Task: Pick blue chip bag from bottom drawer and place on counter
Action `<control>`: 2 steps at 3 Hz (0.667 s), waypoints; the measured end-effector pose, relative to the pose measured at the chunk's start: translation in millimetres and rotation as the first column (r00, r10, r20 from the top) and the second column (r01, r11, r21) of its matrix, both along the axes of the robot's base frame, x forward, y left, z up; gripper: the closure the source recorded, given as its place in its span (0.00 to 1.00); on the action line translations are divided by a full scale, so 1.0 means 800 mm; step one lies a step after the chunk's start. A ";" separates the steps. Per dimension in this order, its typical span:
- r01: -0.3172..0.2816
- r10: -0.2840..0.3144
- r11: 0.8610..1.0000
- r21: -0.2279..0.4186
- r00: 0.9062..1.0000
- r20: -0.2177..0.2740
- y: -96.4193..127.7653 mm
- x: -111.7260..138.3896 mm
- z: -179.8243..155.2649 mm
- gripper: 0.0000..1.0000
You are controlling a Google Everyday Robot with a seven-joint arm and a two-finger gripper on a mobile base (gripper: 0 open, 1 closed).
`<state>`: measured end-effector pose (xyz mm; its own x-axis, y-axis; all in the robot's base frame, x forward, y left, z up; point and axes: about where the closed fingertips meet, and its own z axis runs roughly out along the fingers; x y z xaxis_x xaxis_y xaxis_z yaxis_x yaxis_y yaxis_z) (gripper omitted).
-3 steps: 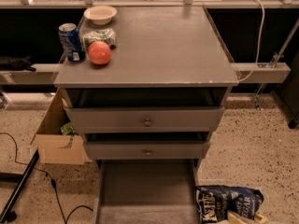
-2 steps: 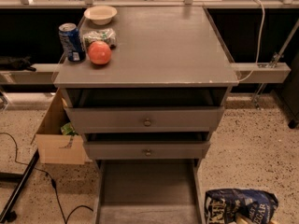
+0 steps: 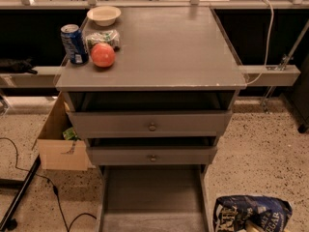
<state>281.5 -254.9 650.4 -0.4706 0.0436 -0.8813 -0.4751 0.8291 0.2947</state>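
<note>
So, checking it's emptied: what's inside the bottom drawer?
The bottom drawer shows only bare grey floor; its back is hidden under the middle drawer. The blue chip bag is outside it, lower right, mostly covering the hand.

Gripper [image 3: 254, 224]: pale tan bit at btm edge, against blue chip bag [image 3: 251, 210], which is dark blue foil w/ white lettering and pale patches. Left of jaws: bottom drawer [image 3: 152, 197], plain grey. Up-left, well away from jaws: counter [image 3: 164, 47], grey w/ worn pale front edge. On it: blue soda can [image 3: 74, 43], red-orange fruit [image 3: 103, 55], green-white packet [image 3: 103, 37], cream bowl [image 3: 104, 15]. Floor [image 3: 260, 149] speckled beige; box [image 3: 60, 151] brown.
</note>
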 end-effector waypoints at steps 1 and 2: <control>0.011 -0.010 1.000 -0.021 0.997 0.079 0.000 -0.007 0.021 1.00; 0.021 -0.007 0.998 -0.055 0.970 0.243 -0.009 -0.010 0.098 1.00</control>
